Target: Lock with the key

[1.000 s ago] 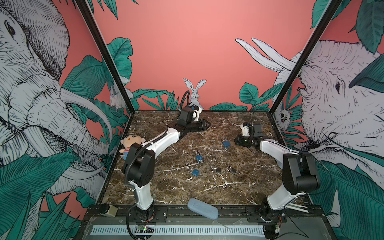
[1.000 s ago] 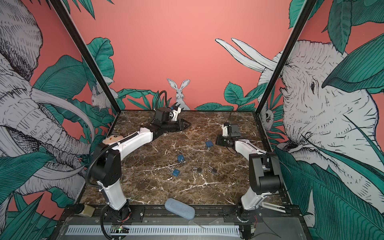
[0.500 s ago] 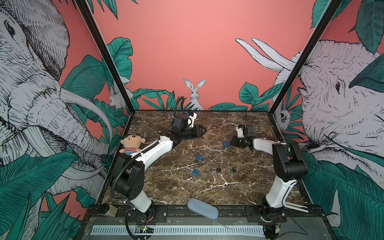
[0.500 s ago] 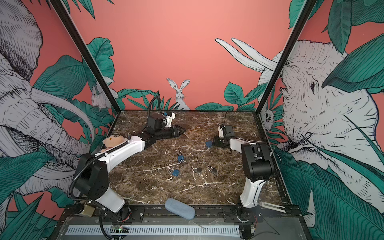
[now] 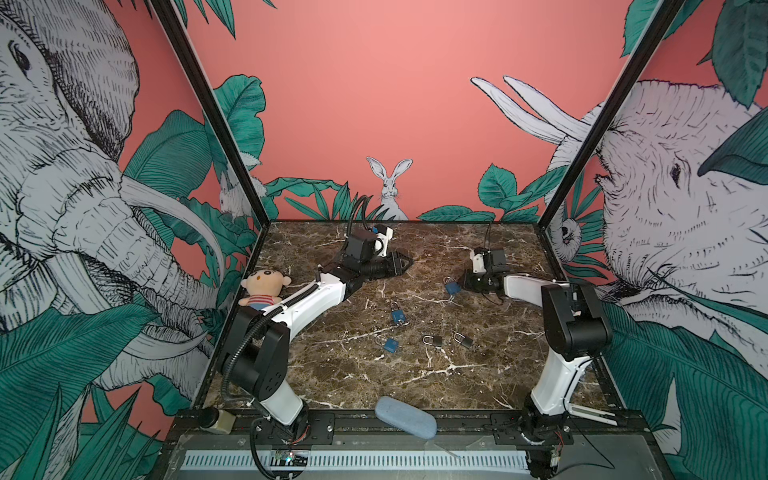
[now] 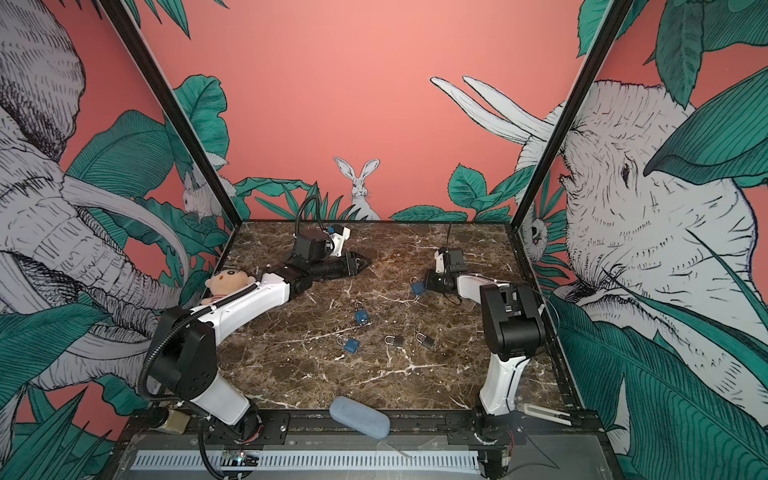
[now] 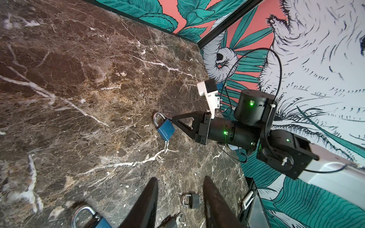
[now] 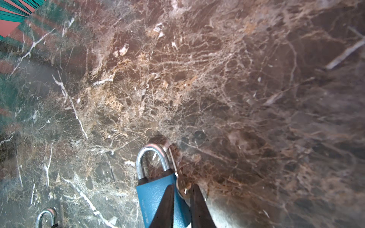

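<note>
My right end effector (image 8: pixel 181 199) lies low over the marble table (image 5: pixel 332 386), toward two o'clock from the table's middle in both top views, with its tip at a blue padlock (image 8: pixel 156 195). In the right wrist view the two dark fingers (image 8: pixel 167 205) stand a narrow slit apart, one lying over the lock's blue body, and a small silver key (image 8: pixel 182 188) shows in the slit beside the lock; I think the fingers are pinching the key, but the close, blurred view leaves me unsure, so I cannot tell whether it is truly gripped. The lock's shackle (image 8: pixel 153 158) looks seated in the body. That same blue padlock (image 5: pixel 452 287) rests flat on the table just at my fingertips. My left end effector (image 5: pixel 405 262) is held well above the table toward eleven o'clock, well apart from the lock, its fingers (image 7: pixel 146 199) spread about halfway with nothing between them. Nearer the middle, toward six o'clock from the held lock, lie two more blue padlocks (image 5: pixel 397 316) (image 5: pixel 390 345) and two dark padlocks (image 5: pixel 433 340) (image 5: pixel 463 340). A plush doll (image 5: pixel 264 286) sits at the table's nine o'clock edge, and a blue-grey case (image 5: pixel 405 417) lies on the front rail at six o'clock.
</note>
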